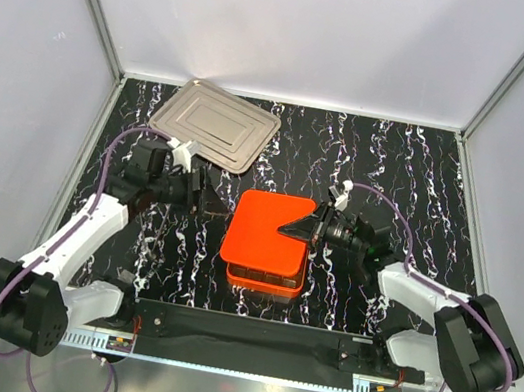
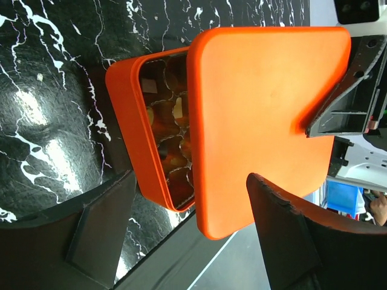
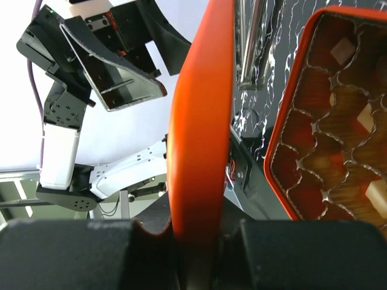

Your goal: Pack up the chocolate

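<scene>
An orange lid (image 1: pixel 267 227) hangs tilted over the open orange box (image 1: pixel 264 280), leaving the box's near strip showing. My right gripper (image 1: pixel 305 229) is shut on the lid's right edge; the right wrist view shows the lid (image 3: pixel 199 121) edge-on between the fingers (image 3: pixel 202 241). Cream-white chocolate pieces (image 3: pixel 343 49) lie in the brown cells of the box (image 3: pixel 275 145). My left gripper (image 1: pixel 204 191) stands open just left of the lid. In the left wrist view, the lid (image 2: pixel 266 115) and box (image 2: pixel 130 133) lie beyond its spread fingers (image 2: pixel 193 235), which touch neither.
A silver metal tray (image 1: pixel 216 125) lies at the back left of the black marbled table (image 1: pixel 418 173). Grey walls close in the back and both sides. A black rail (image 1: pixel 258 335) runs along the near edge between the arm bases.
</scene>
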